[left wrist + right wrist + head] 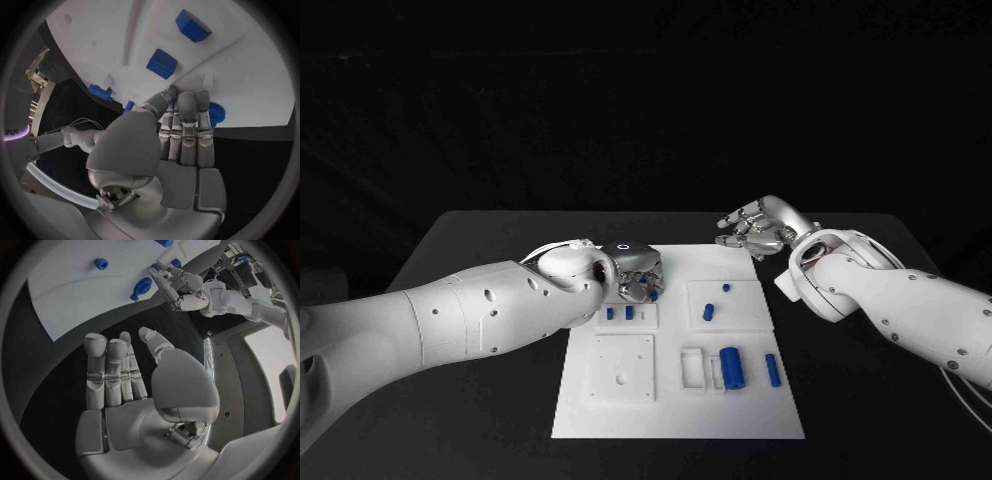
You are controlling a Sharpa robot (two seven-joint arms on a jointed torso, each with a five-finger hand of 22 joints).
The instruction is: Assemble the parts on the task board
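Scene: I see a black table (473, 240) with the white task board (678, 420) lying in its middle, long side running away from me.

Parts on the board: a large blue cylinder (731, 367) and a thin blue bar (772, 370) lie side by side in the near right area, both with their long axes pointing away from me; a smaller blue piece (710, 311) sits on the raised square panel further back; two short blue pegs (619, 313) stand near the left edge.

Left hand: my left hand (635, 273) is over the board's far left area, just beyond the two pegs. In the left wrist view its fingers (186, 125) lie straight and close together, tips over the board, well inside its edge, next to a round blue toothed part (215, 114) (I cannot tell whether anything is actually pinched).

Right hand: my right hand (759, 229) hovers off the board's far right corner, above bare table, fingers loosely extended and holding nothing.

Key relation: the toothed part lies just beside the left fingertips, so the left hand is far nearer to it; the right hand is well apart from every part.

Judgement: I think the coming move belongs to the left hand, and it needs the fingertips to close sideways onto that toothed part.
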